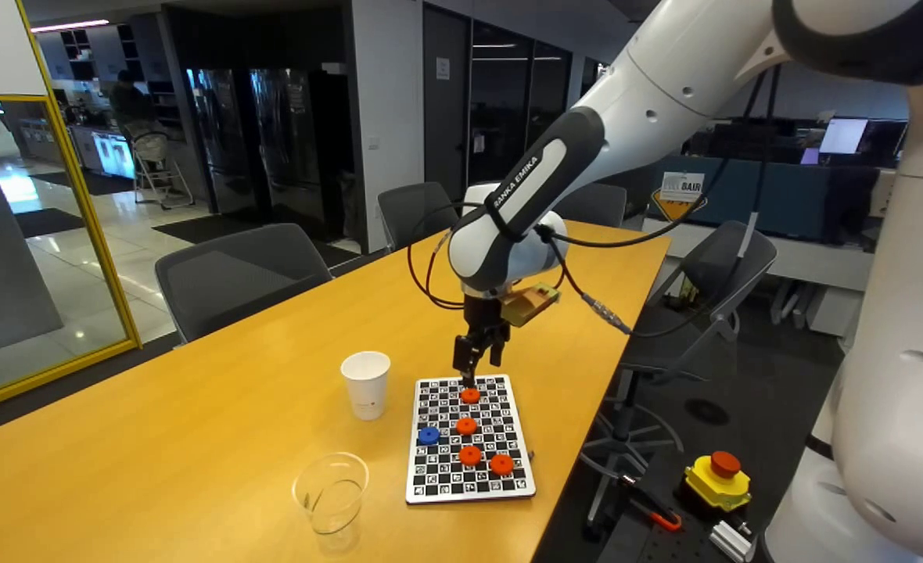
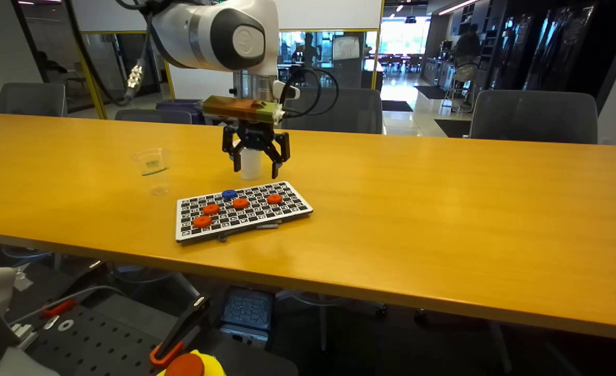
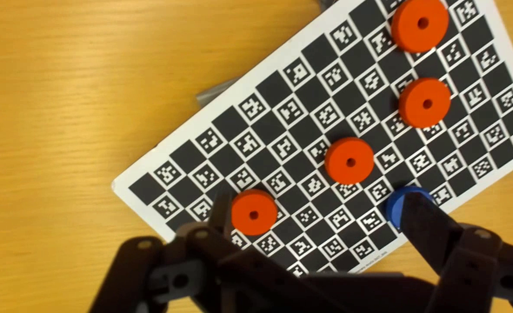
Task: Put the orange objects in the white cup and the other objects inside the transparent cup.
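Observation:
Several orange discs lie flat and spread out on a checkered board, also in view at the wrist. The orange disc at the board's far end is nearest my gripper. A blue disc lies near one long edge. The white cup and the transparent cup stand upright beside the board. My gripper is open and empty above the board, in front of the white cup. In the wrist view one finger appears beside an orange disc; the other partly covers the blue disc.
All stands on a long wooden table. Grey metal pieces stick out under the board's edge. Chairs surround the table. A red and yellow stop button is by the robot's base.

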Action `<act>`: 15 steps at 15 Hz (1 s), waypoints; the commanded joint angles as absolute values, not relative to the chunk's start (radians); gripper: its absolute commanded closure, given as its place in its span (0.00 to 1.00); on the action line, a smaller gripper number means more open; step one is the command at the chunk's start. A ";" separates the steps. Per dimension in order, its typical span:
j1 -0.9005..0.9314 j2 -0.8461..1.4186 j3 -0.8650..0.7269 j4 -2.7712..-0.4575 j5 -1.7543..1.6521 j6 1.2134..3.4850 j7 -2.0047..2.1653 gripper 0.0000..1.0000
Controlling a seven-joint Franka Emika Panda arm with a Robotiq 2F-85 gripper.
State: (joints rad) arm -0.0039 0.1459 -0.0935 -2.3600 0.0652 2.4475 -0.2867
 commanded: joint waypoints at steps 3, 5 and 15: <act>-0.061 0.338 -0.053 -2.198 0.086 2.485 -0.260 0.00; -0.075 0.381 -0.045 -2.171 0.080 2.495 -0.251 0.00; -0.087 0.451 -0.045 -2.138 0.051 2.533 -0.184 0.00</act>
State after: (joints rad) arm -0.0789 0.4433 -0.0538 -2.1524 0.0650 2.5114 -0.2234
